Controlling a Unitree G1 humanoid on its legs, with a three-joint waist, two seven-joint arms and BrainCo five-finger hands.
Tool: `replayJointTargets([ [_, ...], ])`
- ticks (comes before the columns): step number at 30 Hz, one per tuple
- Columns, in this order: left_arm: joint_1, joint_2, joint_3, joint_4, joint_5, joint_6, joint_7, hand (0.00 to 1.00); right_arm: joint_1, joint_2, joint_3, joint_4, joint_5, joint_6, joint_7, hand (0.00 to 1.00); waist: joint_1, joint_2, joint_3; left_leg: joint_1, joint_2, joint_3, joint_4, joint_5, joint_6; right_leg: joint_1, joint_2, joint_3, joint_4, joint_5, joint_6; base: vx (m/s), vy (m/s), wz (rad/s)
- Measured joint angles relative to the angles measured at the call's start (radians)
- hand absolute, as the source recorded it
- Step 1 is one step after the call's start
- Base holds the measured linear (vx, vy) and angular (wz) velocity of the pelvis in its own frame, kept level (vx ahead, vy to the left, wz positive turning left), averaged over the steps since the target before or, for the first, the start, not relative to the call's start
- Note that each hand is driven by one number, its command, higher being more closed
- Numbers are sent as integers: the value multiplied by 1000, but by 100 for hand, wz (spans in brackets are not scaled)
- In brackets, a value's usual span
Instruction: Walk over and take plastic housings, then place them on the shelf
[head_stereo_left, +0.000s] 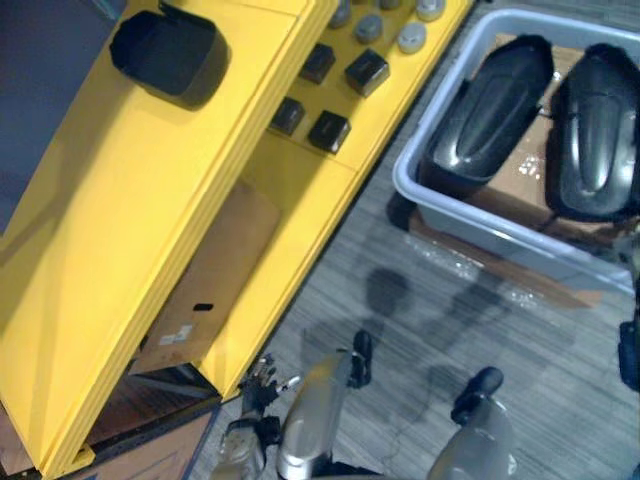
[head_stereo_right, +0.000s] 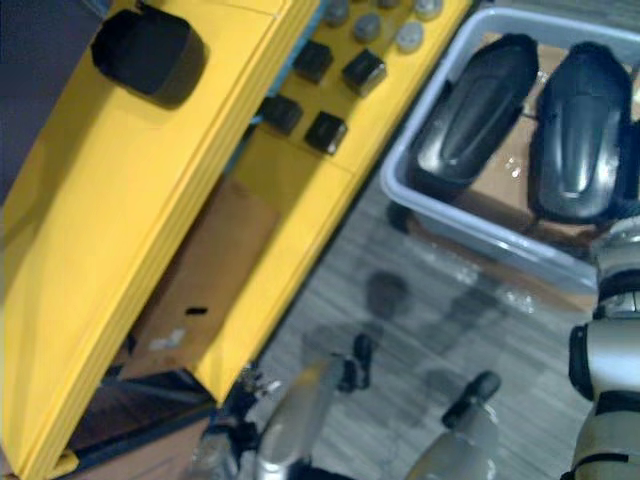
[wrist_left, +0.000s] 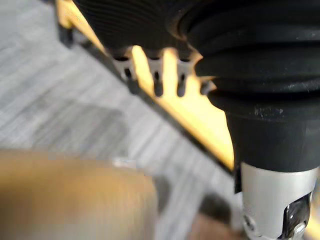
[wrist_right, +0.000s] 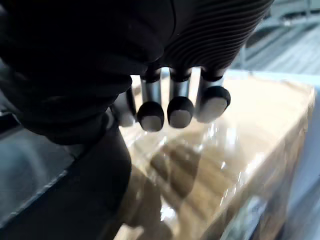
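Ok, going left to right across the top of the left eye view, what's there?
Boxy black housing on the yellow shelf → small black blocks → grey bin → first long black housing → second long black housing.

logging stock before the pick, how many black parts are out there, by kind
long black housings in the grey bin: 2
boxy black housing on top of the yellow shelf: 1
small black square blocks on the shelf's lower tier: 4
total: 7
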Motion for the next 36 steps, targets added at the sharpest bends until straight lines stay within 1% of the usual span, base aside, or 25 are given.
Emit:
replayJointTargets([
  [3,14,3,-26,-72,-18,24,-15,0,0,0,20,-1,-21,-12,-32,100,-2,-1,1,1,15,2,1,-1,-3,11,19,-3,-23,13,0,25,1,-10],
  [6,21,-4,-40,-196,-49,56,-11,0,0,1,36,-28,-38,-49,-97,100,-11,-15,11,3,32,2,4,-2,-4,16,38,-3,-24,17,-3,44,-21,-7],
  [7,21,-4,-40,-215,-50,61,-11,0,-1,1,37,-34,-39,-53,-108,100,-13,-19,14,5,35,2,5,-2,-4,18,41,-3,-24,17,-4,32,-15,-6],
  [9,22,-4,-39,-261,-58,72,-8,0,-1,2,53,-62,-50,-59,-129,100,-22,-33,24,20,43,2,5,-2,-4,32,50,-3,-28,16,-5,18,-11,-8],
  [11,31,-3,-38,-324,-82,78,5,0,-2,3,59,-116,-63,-84,-144,100,-37,-55,39,44,55,3,1,-5,-9,57,65,-2,-43,17,-10,6,-14,-12],
  [14,36,7,-35,-414,-84,88,21,0,-10,7,78,-189,-81,-101,-175,100,-51,-83,59,62,67,8,-16,-4,-18,68,81,0,-61,23,-18,-13,-16,-13],
  [15,36,6,-35,-449,-46,110,52,0,-15,10,78,-213,-96,-115,-199,100,-50,-91,64,69,77,17,-19,-3,-20,69,90,6,-67,27,-23,-15,-26,-18],
  [16,36,6,-35,-461,-16,119,72,0,-15,12,78,-227,-97,-118,-211,100,-52,-92,65,72,80,19,-19,-2,-20,72,94,8,-71,28,-24,-8,-23,-16],
  [17,37,7,-35,-494,47,131,105,0,-15,13,78,-254,-97,-118,-234,100,-55,-93,66,80,85,20,-22,-1,-23,79,100,8,-76,30,-27,-5,-21,-9],
  [18,36,13,-30,-547,74,151,123,0,-16,14,77,-277,-97,-119,-254,100,-57,-99,69,91,86,22,-36,5,-31,84,103,10,-79,32,-28,-8,-25,-6],
  [20,31,31,-22,-636,76,174,128,0,-15,22,75,-313,-98,-119,-271,100,-65,-107,75,111,88,22,-64,17,-45,98,114,10,-100,39,-35,-5,-41,-4],
  [21,17,47,-17,-685,82,191,125,0,-15,27,75,-340,-100,-119,-274,100,-75,-111,77,121,88,22,-83,27,-50,104,117,6,-108,40,-37,-3,-46,-1],
  [25,-49,53,-15,-745,72,236,113,0,-15,57,72,-383,-118,-150,-318,100,-105,-114,79,145,86,25,-134,56,-59,114,126,4,-129,51,-47,8,-42,-1],
  [26,-76,53,-17,-752,71,241,111,0,-15,73,64,-392,-118,-161,-334,100,-111,-117,81,155,89,28,-147,61,-63,119,132,6,-135,54,-49,13,-33,-9],
  [28,-124,53,-18,-763,63,266,102,0,-12,101,46,-434,-125,-166,-351,100,-122,-127,81,167,95,35,-167,73,-68,119,141,12,-144,59,-56,8,-31,-15],
  [29,-166,53,-18,-763,63,277,101,0,-4,130,29,-474,-140,-172,-359,100,-125,-135,81,183,101,50,-180,77,-72,119,149,23,-147,66,-63,13,-34,-23],
  [30,-203,52,-16,-762,62,287,108,0,21,160,17,-528,-149,-187,-366,100,-138,-146,78,200,102,57,-193,82,-74,130,152,27,-155,66,-62,14,-23,-21],
  [31,-226,52,-16,-761,61,294,117,0,44,175,8,-562,-162,-197,-372,100,-146,-150,79,211,103,58,-199,83,-75,139,155,28,-161,68,-63,9,-19,-18],
  [32,-270,51,-5,-754,56,309,130,0,94,211,3,-637,-183,-211,-382,100,-158,-165,73,227,108,71,-208,84,-78,148,162,37,-171,72,-65,5,-10,-27],
  [33,-322,50,17,-723,26,310,142,0,150,257,-5,-706,-204,-234,-393,100,-166,-190,62,243,112,85,-221,86,-81,152,170,52,-186,78,-68,2,-11,-35],
  [34,-353,51,28,-699,21,311,154,0,184,282,-14,-742,-220,-247,-400,100,-170,-204,55,248,113,95,-226,87,-83,153,175,56,-193,81,-69,7,-10,-34],
  [35,-390,51,46,-667,19,312,167,0,231,315,-15,-793,-243,-255,-405,100,-178,-225,42,250,116,104,-228,87,-84,153,183,63,-208,88,-71,12,-13,-29],
  [36,-436,51,64,-628,-10,311,191,0,290,358,-16,-852,-272,-274,-411,100,-193,-248,30,261,120,113,-235,88,-85,161,191,75,-230,100,-71,14,-6,-30],
])
